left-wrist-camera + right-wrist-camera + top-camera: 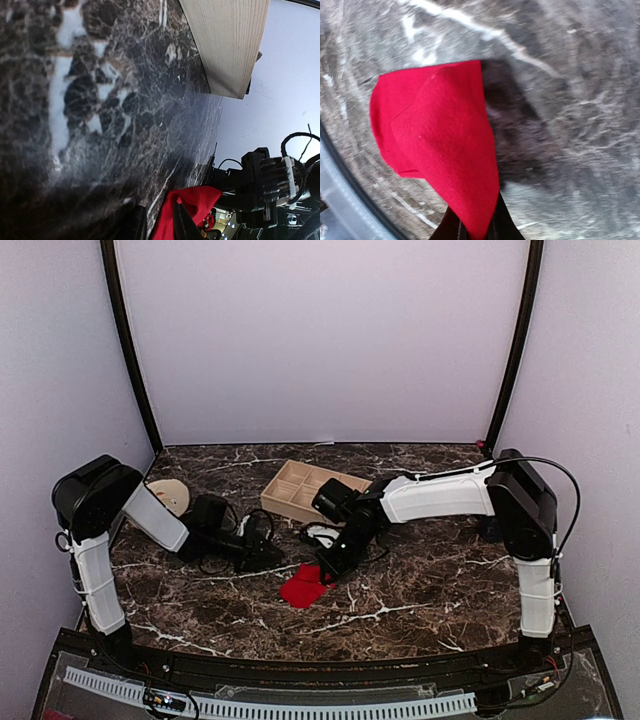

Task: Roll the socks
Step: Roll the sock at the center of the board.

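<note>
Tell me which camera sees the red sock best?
Right wrist view: the red sock shows large, pinched by the right end effector. Top view shows a small patch; left wrist, only a corner.

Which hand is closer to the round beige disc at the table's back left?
The left hand: it sits in front and to the right of the round beige disc. The right hand, pinching the red fabric sock, is farther right.

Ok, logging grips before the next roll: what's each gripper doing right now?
Left gripper: nearly shut at the edge of the red sock; grip cannot be told.
Right gripper: shut on the red sock.
</note>
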{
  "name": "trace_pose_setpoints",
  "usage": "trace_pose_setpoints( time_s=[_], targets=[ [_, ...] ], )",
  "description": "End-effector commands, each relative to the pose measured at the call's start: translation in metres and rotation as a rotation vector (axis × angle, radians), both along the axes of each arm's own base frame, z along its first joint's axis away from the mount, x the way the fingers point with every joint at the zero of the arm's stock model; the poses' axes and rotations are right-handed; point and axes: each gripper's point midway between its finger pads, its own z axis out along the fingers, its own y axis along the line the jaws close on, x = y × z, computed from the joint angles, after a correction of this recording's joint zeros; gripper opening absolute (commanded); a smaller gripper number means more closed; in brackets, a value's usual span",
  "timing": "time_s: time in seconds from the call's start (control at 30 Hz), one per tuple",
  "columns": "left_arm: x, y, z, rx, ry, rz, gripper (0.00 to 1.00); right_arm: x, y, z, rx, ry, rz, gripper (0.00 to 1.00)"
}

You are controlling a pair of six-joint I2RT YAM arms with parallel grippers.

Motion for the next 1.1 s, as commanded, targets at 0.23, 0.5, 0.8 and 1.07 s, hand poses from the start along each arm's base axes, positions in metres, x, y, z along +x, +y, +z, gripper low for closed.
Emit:
trace_pose_setpoints(
  time_s=[0.23, 0.5, 0.8, 1.07],
  targets=[
    [-0.021, -0.009, 0.018, -0.059, 0.132, -0.006, 0.27, 0.012, 0.001, -0.019, -0.109, -0.258, -0.023, 0.02],
    [-0.027, -0.028, 0.033, -0.097, 0.171, -0.036, 0.30, 0.002, 0.018, -0.027, -0.156, -0.337, -0.035, 0.02],
    [-0.058, -0.013, 0.007, -0.026, 0.181, -0.003, 0.26, 0.005, 0.022, -0.020, -0.152, -0.336, -0.080, 0.12],
    [-0.073, 0.011, -0.009, 0.016, 0.182, 0.137, 0.27, 0.005, 0.026, -0.023, -0.147, -0.329, -0.115, 0.32]
  ],
)
